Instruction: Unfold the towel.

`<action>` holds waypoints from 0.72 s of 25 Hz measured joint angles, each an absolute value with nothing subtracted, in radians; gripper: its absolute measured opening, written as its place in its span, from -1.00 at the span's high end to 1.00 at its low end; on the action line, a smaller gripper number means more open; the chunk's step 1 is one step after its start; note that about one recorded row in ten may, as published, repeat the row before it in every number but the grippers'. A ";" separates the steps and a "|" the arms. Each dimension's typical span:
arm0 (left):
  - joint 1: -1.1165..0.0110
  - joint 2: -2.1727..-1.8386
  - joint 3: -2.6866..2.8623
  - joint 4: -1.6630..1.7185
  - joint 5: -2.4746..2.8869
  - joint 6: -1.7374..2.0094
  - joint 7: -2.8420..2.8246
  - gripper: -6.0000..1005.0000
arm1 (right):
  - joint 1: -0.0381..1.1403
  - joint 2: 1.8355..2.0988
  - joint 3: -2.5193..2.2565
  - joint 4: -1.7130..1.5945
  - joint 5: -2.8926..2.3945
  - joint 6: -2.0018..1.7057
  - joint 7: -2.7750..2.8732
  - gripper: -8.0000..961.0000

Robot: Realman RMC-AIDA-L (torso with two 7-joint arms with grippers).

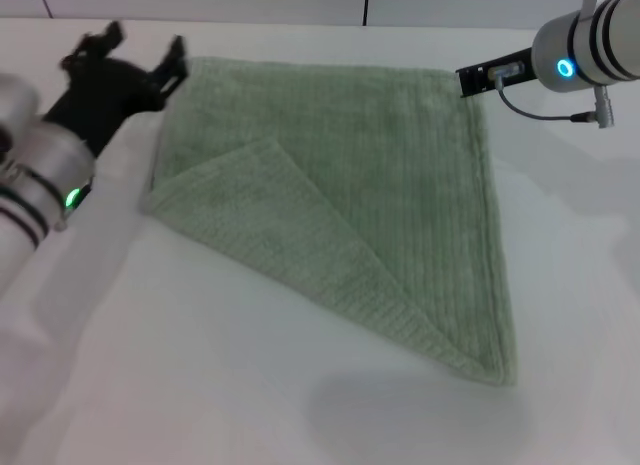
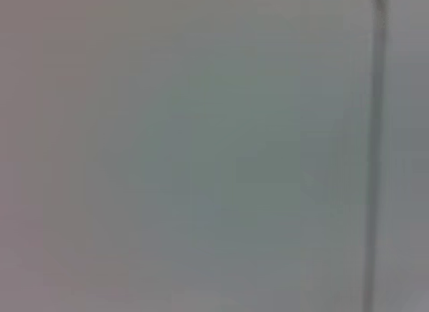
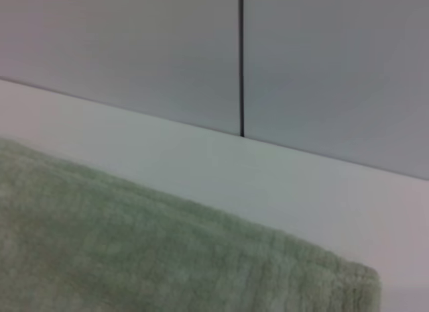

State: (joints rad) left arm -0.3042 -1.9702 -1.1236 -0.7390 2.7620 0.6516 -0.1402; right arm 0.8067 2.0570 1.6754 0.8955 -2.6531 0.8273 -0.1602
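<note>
Towel [image 1: 400, 185] lies flat mid-tabletop [image 1: 200, 385], its near-left corner folded over on top. Left gripper [image 1: 135, 55] sits just beside the towel's far-left corner. Right gripper [image 1: 478, 80] is at the far-right corner. Wall [image 3: 134, 50] behind.

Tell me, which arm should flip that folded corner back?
Probably the left. Its tool hangs open by the towel on the same side as the folded flap. The right tool is at the far opposite corner.

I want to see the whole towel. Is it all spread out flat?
Not yet. The towel lies mostly flat, but one corner flap is folded over on top.
</note>
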 joint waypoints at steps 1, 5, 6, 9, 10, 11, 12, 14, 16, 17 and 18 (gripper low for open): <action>-0.297 -1.967 -1.134 -0.792 2.800 0.603 -0.141 -0.54 | 0.812 2.057 1.677 0.877 -2.653 0.815 -0.166 0.79; -0.245 -1.961 -1.165 -1.022 2.883 0.402 -0.137 -0.54 | 0.828 2.058 1.684 0.805 -2.655 0.763 -0.187 0.99; -0.234 -1.957 -1.166 -1.066 2.883 0.364 -0.129 -0.54 | 0.829 2.058 1.684 0.795 -2.655 0.752 -0.188 0.99; -0.212 -1.935 -1.161 -1.253 2.884 0.126 -0.091 -0.54 | 0.828 2.059 1.687 0.747 -2.653 0.710 -0.196 0.99; -0.212 -1.935 -1.161 -1.253 2.884 0.126 -0.091 -0.54 | 0.828 2.059 1.687 0.747 -2.653 0.710 -0.196 0.99; -0.214 -1.931 -1.161 -1.294 2.884 0.051 -0.084 -0.54 | 0.828 2.060 1.687 0.736 -2.652 0.703 -0.200 0.99; -0.217 -1.931 -1.161 -1.323 2.884 -0.012 -0.077 -0.54 | 0.828 2.060 1.687 0.729 -2.652 0.698 -0.202 0.99; -0.221 -1.932 -1.163 -1.353 2.885 -0.074 -0.068 -0.54 | 0.829 2.061 1.687 0.710 -2.651 0.675 -0.209 0.99; -0.223 -1.948 -1.171 -1.431 2.885 -0.214 -0.024 -0.55 | 0.830 2.061 1.687 0.702 -2.651 0.662 -0.210 0.99; -0.223 -1.948 -1.171 -1.431 2.885 -0.214 -0.024 -0.55 | 0.830 2.061 1.687 0.699 -2.651 0.659 -0.210 0.99; -0.223 -1.948 -1.171 -1.431 2.885 -0.214 -0.024 -0.55 | 0.830 2.061 1.687 0.699 -2.651 0.659 -0.210 0.99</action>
